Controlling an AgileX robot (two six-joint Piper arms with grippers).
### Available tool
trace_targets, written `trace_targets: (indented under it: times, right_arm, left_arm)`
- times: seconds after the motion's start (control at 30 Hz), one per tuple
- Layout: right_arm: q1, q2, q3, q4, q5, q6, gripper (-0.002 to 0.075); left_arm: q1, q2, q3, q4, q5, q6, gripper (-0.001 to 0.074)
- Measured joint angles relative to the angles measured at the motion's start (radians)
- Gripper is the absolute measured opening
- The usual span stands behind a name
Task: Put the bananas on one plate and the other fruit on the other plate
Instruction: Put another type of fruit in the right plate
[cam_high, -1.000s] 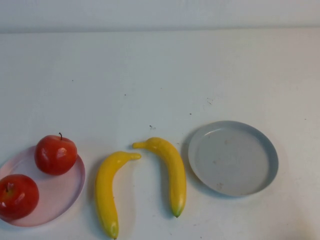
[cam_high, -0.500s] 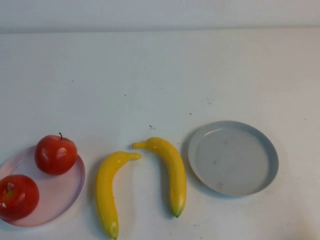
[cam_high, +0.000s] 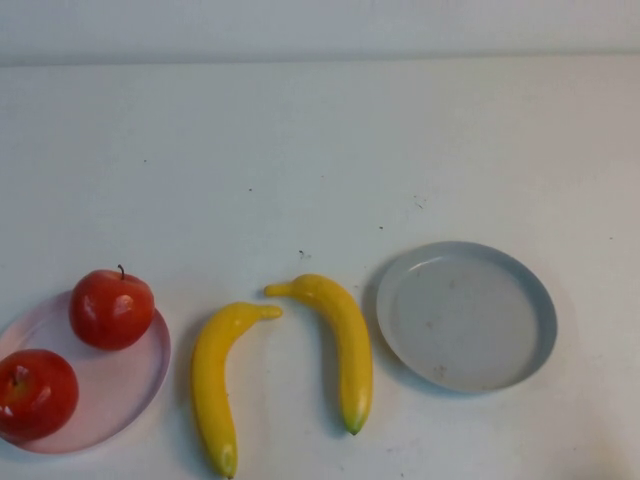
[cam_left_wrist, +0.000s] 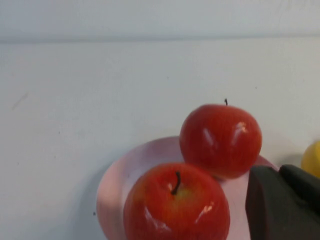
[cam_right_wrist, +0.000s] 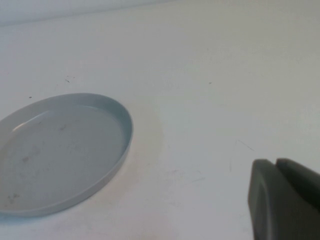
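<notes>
Two red apples (cam_high: 111, 309) (cam_high: 36, 393) sit on the pale pink plate (cam_high: 120, 385) at the front left. Two yellow bananas (cam_high: 212, 385) (cam_high: 345, 340) lie on the table between the plates, side by side and apart. The grey-blue plate (cam_high: 465, 315) at the front right holds nothing. Neither gripper shows in the high view. In the left wrist view my left gripper (cam_left_wrist: 280, 172) is shut and empty, just beside the apples (cam_left_wrist: 220, 139) (cam_left_wrist: 176, 207) on the pink plate (cam_left_wrist: 120, 175). In the right wrist view my right gripper (cam_right_wrist: 276, 162) is shut and empty, off to the side of the grey-blue plate (cam_right_wrist: 55, 150).
The white table (cam_high: 320, 150) stretches bare behind the plates up to a back edge. A sliver of banana (cam_left_wrist: 312, 157) shows at the edge of the left wrist view.
</notes>
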Motion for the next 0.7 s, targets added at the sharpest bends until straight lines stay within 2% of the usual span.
trace_targets:
  times: [0.23, 0.7]
  right_arm:
    - [0.000, 0.000, 0.000, 0.000, 0.000, 0.000, -0.0015]
    - [0.000, 0.000, 0.000, 0.000, 0.000, 0.000, -0.0015]
  left_arm:
    - [0.000, 0.000, 0.003, -0.008, 0.159, 0.000, 0.0004]
    - [0.000, 0.000, 0.003, -0.011, 0.168, 0.000, 0.0004]
